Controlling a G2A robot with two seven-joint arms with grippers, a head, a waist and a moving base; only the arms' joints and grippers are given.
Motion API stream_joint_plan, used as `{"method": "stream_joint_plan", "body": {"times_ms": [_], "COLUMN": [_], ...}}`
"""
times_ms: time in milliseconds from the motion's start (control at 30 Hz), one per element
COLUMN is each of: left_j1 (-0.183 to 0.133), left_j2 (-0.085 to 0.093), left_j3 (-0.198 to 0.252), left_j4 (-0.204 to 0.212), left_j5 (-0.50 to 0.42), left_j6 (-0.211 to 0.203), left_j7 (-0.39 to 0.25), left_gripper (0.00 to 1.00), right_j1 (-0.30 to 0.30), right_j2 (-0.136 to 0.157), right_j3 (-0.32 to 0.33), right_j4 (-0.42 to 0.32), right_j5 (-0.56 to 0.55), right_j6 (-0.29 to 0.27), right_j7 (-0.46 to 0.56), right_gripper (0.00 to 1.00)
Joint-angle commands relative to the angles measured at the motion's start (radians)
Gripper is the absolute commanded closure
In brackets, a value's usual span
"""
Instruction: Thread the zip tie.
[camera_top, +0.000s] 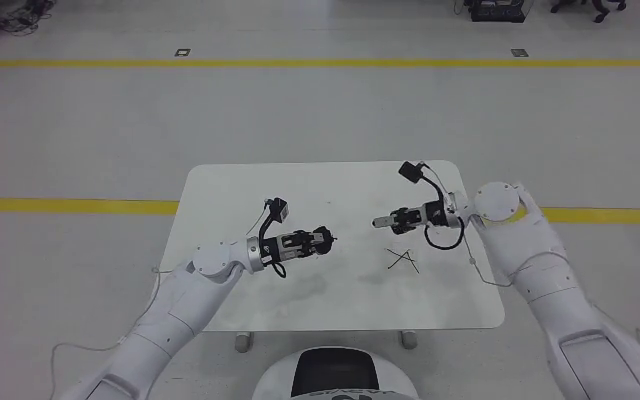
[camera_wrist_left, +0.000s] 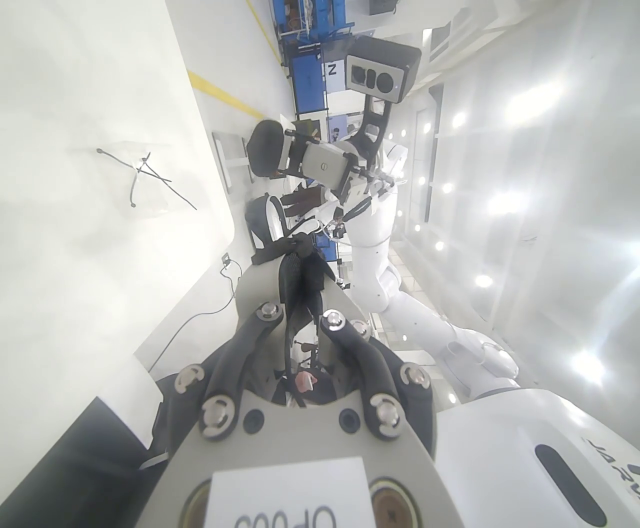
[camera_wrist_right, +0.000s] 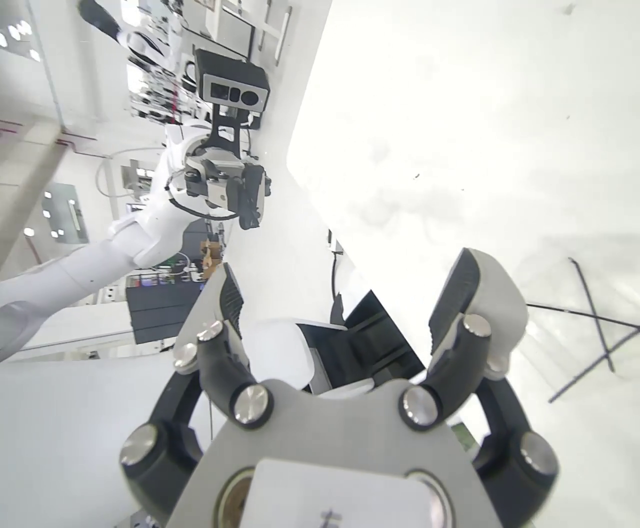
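top view | zip ties (camera_top: 403, 260) lie near right tool (camera_top: 378, 223) | jaws apart

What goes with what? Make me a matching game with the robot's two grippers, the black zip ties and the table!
Things:
1. left gripper
2. right gripper
3. zip ties
4. table

States:
A. white all over
B. fingers spread open
C. lying crossed on the table
D. fingers pinched shut

Pairs: 1-D, 2-B, 3-C, 4-A
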Motion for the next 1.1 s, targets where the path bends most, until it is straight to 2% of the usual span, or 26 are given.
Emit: {"method": "stream_joint_plan", "body": {"times_ms": [0, 133, 267, 467, 667, 1067], "left_j1": [0.0, 0.0, 0.0, 0.0, 0.0, 0.0], "left_j2": [0.0, 0.0, 0.0, 0.0, 0.0, 0.0], "left_j3": [0.0, 0.0, 0.0, 0.0, 0.0, 0.0], "left_j4": [0.0, 0.0, 0.0, 0.0, 0.0, 0.0], "left_j5": [0.0, 0.0, 0.0, 0.0, 0.0, 0.0], "left_j6": [0.0, 0.0, 0.0, 0.0, 0.0, 0.0], "left_j7": [0.0, 0.0, 0.0, 0.0, 0.0, 0.0], "left_gripper": [1.0, 1.0, 1.0, 1.0, 1.0, 1.0], "right_j1": [0.015, 0.04, 0.063, 0.099, 0.141, 0.142], "right_j2": [0.002, 0.009, 0.019, 0.046, 0.085, 0.088], "right_j3": [-0.006, -0.034, -0.089, -0.187, -0.307, -0.31], "right_j4": [-0.012, -0.038, -0.075, -0.104, -0.118, -0.116], "right_j5": [-0.025, -0.083, -0.164, -0.247, -0.312, -0.325], "right_j6": [0.0, 0.0, 0.0, 0.0, 0.0, 0.0], "right_j7": [0.013, 0.043, 0.046, -0.002, -0.097, -0.122], "right_gripper": [0.0, 0.0, 0.0, 0.0, 0.0, 0.0]}}
